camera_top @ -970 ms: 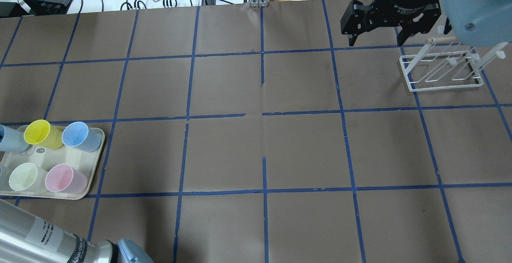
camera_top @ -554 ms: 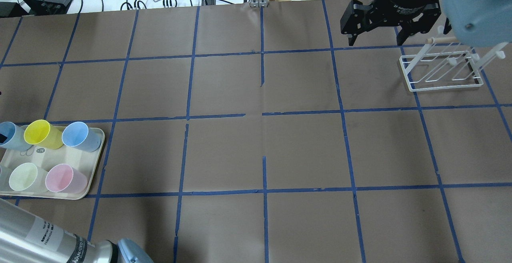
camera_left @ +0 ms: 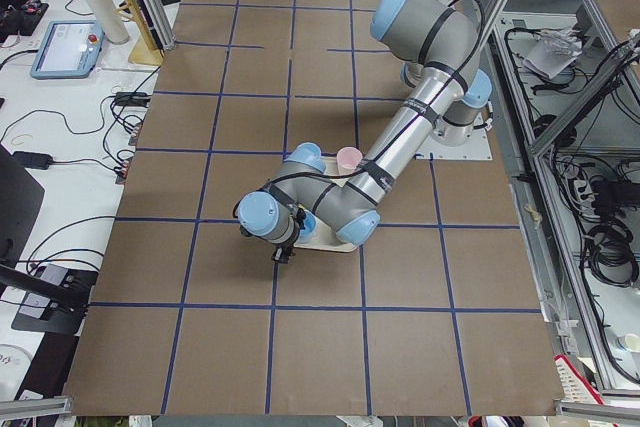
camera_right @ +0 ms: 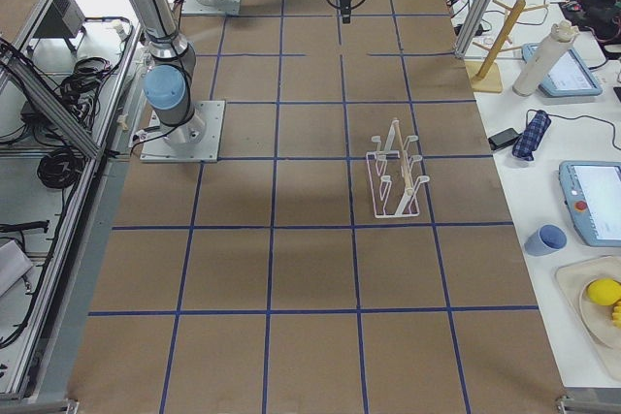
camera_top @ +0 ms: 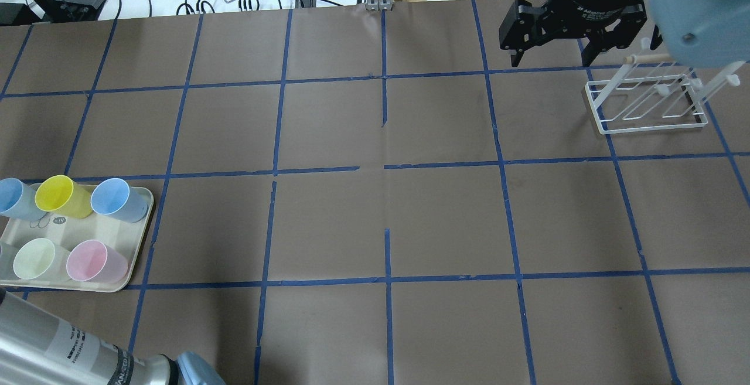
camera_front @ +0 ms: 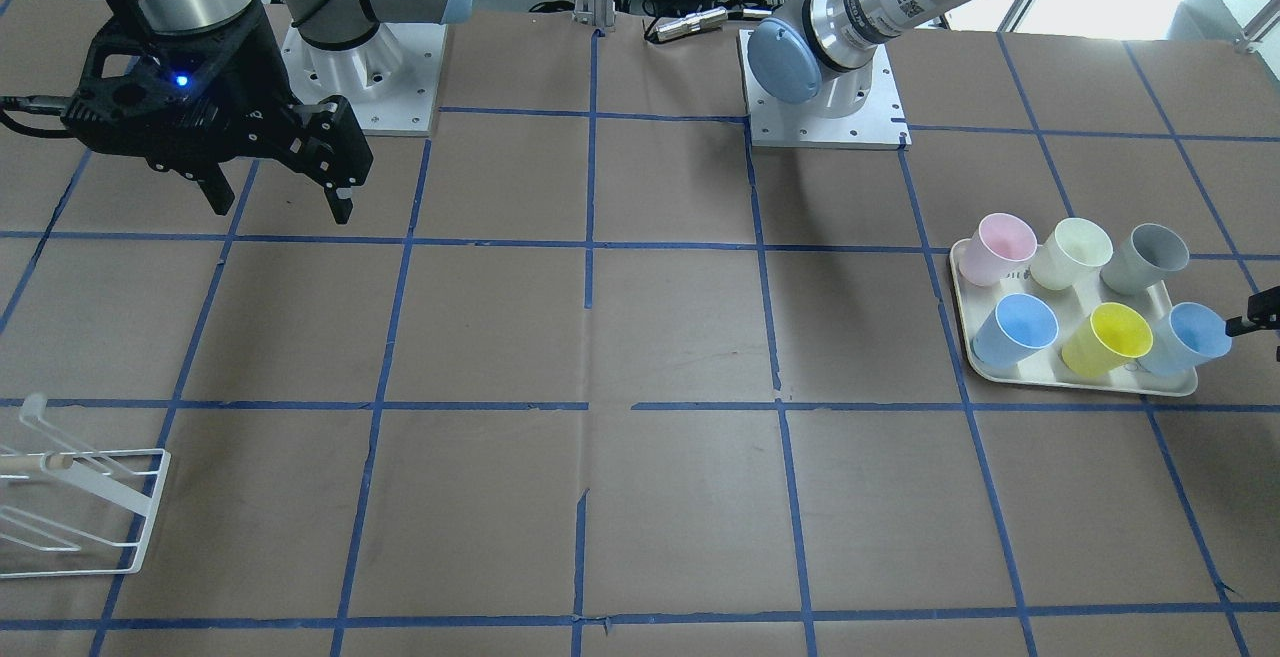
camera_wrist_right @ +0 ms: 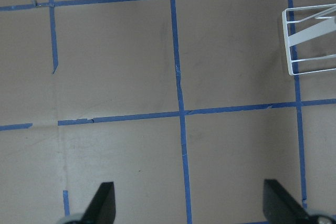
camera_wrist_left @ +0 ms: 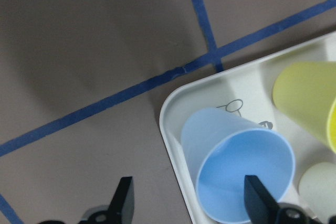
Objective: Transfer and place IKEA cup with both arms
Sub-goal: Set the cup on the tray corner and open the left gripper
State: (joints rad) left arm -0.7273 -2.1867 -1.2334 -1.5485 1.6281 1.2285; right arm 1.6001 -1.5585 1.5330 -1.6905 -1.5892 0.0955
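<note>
The IKEA cup (camera_front: 1185, 337), pale icy-blue, stands upright in the far corner of the cream tray (camera_front: 1080, 382), next to a yellow cup (camera_front: 1108, 339). It also shows in the overhead view (camera_top: 14, 197) and the left wrist view (camera_wrist_left: 239, 163). My left gripper (camera_wrist_left: 187, 192) is open right over that tray corner, one finger above the cup's mouth, the other outside the tray; only a fingertip shows at the edge of the front view (camera_front: 1262, 315). My right gripper (camera_top: 552, 57) is open and empty, high above the table near the white rack (camera_top: 644, 101).
The tray (camera_top: 76, 230) also holds a deeper blue cup (camera_top: 117, 199), a pink cup (camera_top: 94, 261), a pale green cup (camera_top: 35, 259) and a grey cup (camera_front: 1148, 259). The wire rack (camera_front: 75, 507) stands at the far right. Cables and boxes lie beyond the table's far edge.
The dark left fingertip that was at the pale blue cup on the overhead view's left edge has gone out of that view. The cup is still cut off by that edge. The right gripper has hardly moved.
</note>
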